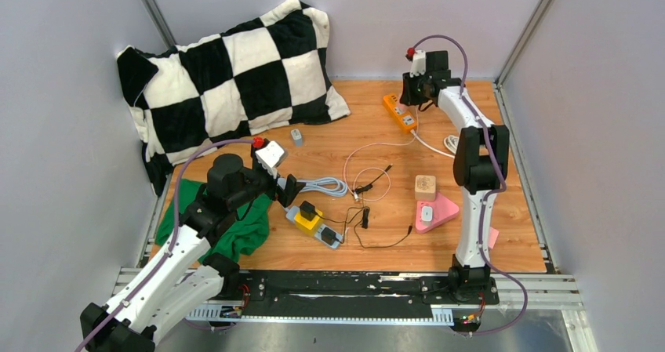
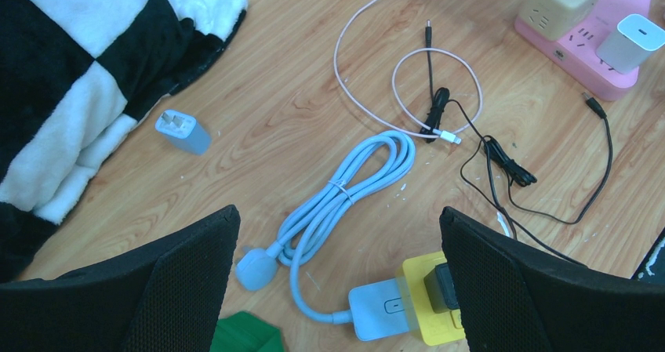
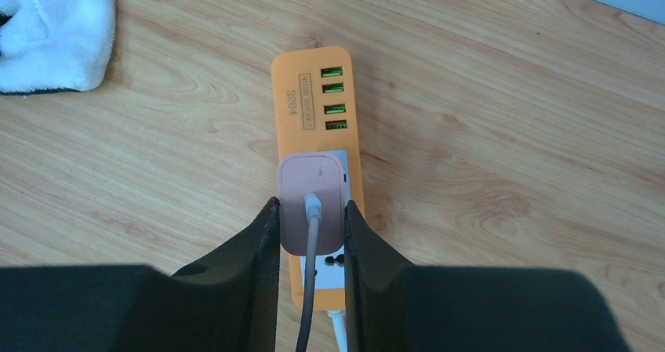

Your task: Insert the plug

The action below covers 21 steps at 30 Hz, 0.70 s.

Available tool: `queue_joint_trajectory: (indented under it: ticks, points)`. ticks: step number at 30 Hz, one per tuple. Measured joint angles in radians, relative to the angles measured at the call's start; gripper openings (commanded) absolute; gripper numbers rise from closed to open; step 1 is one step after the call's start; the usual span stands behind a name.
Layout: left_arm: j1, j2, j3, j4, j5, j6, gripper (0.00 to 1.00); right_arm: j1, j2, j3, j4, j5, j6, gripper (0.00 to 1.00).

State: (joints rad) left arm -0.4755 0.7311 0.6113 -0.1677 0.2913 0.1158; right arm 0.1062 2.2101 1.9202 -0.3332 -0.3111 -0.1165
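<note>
My right gripper (image 3: pixel 312 215) is shut on a pink plug (image 3: pixel 312 203) with a cable running from its back. The plug sits over the white socket face of an orange power strip (image 3: pixel 316 109) with green USB ports; whether its pins are seated I cannot tell. In the top view that strip (image 1: pixel 398 112) lies at the back right under the right gripper (image 1: pixel 419 89). My left gripper (image 2: pixel 337 273) stands open above a coiled light-blue cable (image 2: pixel 345 191) and a yellow-and-white power strip (image 2: pixel 400 305) with a black adapter in it.
A checkered pillow (image 1: pixel 227 78) fills the back left. A green cloth (image 1: pixel 235 226) lies by the left arm. A pink power strip (image 1: pixel 435 211) with a wooden cube, a small grey-blue adapter (image 1: pixel 296 137), and thin black and white cables (image 1: pixel 376 187) lie mid-table.
</note>
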Motion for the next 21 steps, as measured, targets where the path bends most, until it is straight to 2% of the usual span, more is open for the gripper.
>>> queue_joint_trajectory:
  ticks: [21]
  points:
    - [0.000,-0.003,0.000,0.000,0.000,0.005,1.00,0.044,0.039,0.006,0.011,0.066,-0.035,0.00]
